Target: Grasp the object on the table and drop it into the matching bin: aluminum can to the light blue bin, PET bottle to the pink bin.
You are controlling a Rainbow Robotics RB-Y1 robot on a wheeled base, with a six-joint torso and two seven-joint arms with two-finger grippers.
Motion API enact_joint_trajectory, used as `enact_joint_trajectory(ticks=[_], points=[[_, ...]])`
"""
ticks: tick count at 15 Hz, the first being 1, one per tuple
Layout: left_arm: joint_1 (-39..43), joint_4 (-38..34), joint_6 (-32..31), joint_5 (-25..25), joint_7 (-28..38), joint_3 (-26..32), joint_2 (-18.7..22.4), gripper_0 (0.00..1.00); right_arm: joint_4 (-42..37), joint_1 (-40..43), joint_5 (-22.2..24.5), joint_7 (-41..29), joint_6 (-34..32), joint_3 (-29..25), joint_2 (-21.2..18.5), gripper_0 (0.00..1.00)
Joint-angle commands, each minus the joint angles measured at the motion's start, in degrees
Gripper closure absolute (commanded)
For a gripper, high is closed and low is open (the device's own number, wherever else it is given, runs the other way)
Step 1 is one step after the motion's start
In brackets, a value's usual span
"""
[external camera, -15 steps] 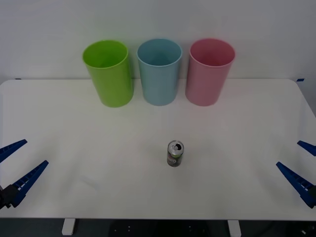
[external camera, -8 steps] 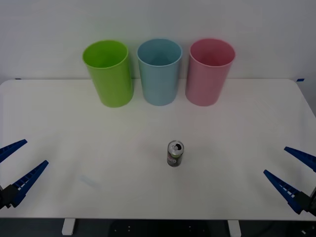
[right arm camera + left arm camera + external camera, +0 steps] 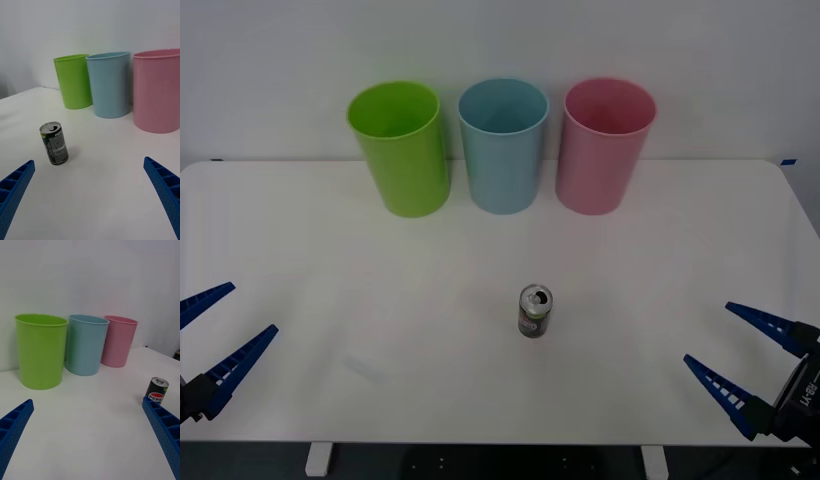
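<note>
Three bins stand in a row at the far side of the white surface (image 3: 300,230): a lime green bin (image 3: 400,150) on the left, the light blue bin (image 3: 502,145) in the middle, the pink bin (image 3: 605,145) on the right. One aluminum can (image 3: 534,311) stands upright near the middle of the surface, well apart from the bins and from both grippers. Well above the surface at the near right corner, the right gripper (image 3: 745,365) has its jaws spread wide and faces the can. At the near left edge the left gripper (image 3: 215,335) waits with its jaws likewise spread. Judging from this, the reach is the risk: the can is light and narrow, so one finger touching first could tip or roll it. Since the bins nearly touch, a drop slightly off-centre could land in the wrong one.
</note>
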Motion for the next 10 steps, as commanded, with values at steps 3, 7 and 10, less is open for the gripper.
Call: enact_joint_trajectory(ticks=[3,7,10], points=[[0.00,0.00,0.00,0.00,0.00,0.00,0.00,0.00,5.00,-2.84,-0.08,7.48,1.46,3.61,0.00,0.00],[0.00,0.00,0.00,0.00,0.00,0.00,0.00,0.00,9.57,-6.79,1.15,8.19,2.08,7.48,0.00,0.00],[0.00,0.00,0.00,0.00,0.00,0.00,0.00,0.00,12.91,-9.69,2.65,8.19,2.78,11.26,0.00,0.00]])
